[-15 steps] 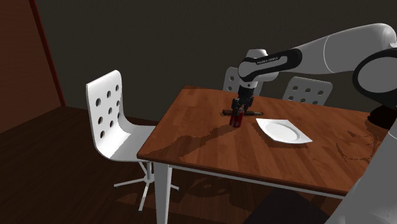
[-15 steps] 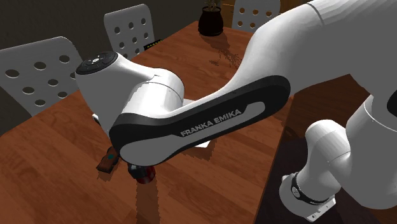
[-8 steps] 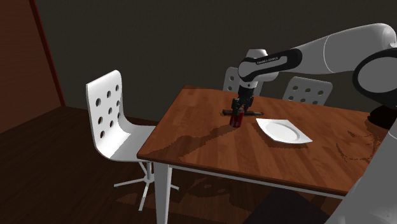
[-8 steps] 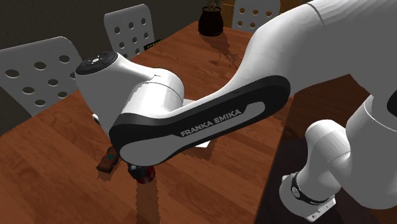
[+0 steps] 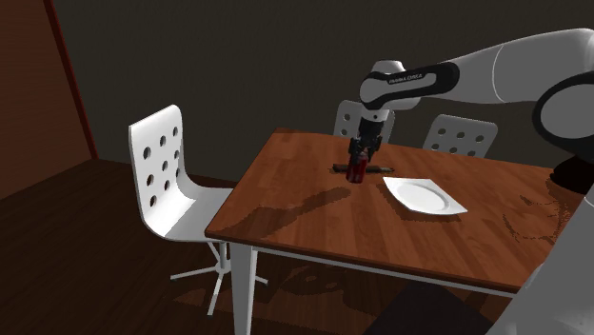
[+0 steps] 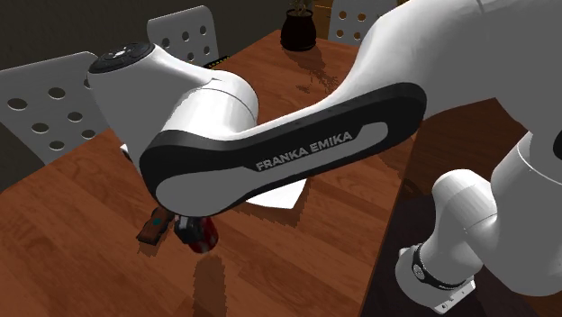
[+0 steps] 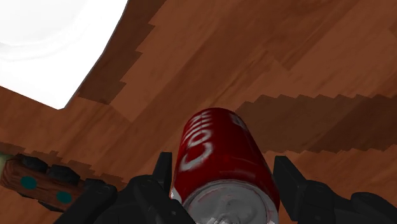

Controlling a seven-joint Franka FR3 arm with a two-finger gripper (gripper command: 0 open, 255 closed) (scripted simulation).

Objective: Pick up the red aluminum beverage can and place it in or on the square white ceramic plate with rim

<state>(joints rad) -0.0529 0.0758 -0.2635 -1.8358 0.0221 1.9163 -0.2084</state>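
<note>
Spotter: Status on the can, please?

Operator: I have the red beverage can [image 7: 216,143] pinched in the gripper [image 7: 224,168]. The two black fingers [image 7: 163,178] press on opposite sides of its body, just under the silver top. It sits upright in the clasp, which I want so that it travels without tipping.

Spotter: Is it resting on the table?

Operator: I judge it just clear of the wooden table [image 5: 314,214]. On the shoulder camera it hangs under the hand near the far edge. On the second exterior camera its shadow falls on the boards apart from it.

Spotter: What is that next to it?

Operator: A knife with a brown handle with teal dots [image 7: 38,181], lying flat just beside the can. Gripping high keeps my fingers off it.

Spotter: And the target?

Operator: The square white plate [image 5: 425,196] lies flat nearby, toward the shoulder view's right, with nothing on it. I reckon the pick is done and the carry comes next. I need enough height to pass over the raised rim, then I lower over the middle so the can lands level.
</note>
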